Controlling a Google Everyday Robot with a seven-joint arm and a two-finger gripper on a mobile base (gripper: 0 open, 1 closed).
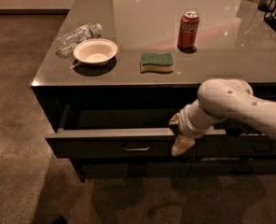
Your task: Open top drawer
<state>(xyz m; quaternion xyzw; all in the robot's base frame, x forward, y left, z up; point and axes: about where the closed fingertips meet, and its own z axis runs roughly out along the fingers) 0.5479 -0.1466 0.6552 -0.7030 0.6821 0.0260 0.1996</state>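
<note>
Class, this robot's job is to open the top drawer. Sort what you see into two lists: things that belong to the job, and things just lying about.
Belongs to the job:
top drawer, partly out
handle
gripper, at the drawer's front edge, right of the handle

Just lying about, on the countertop:
bowl
plastic bottle
sponge
cola can

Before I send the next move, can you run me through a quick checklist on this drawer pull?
1. Top drawer stands out from the cabinet, interior showing: ok.
2. Gripper sits at the drawer front's top edge, right of the handle: ok.
3. Firm hold on that edge: cannot tell.
4. Drawer at full extension: cannot tell.
5. Can upright on the counter, well back from the arm: ok.
6. Bowl and sponge set back from the counter edge: ok.
</note>
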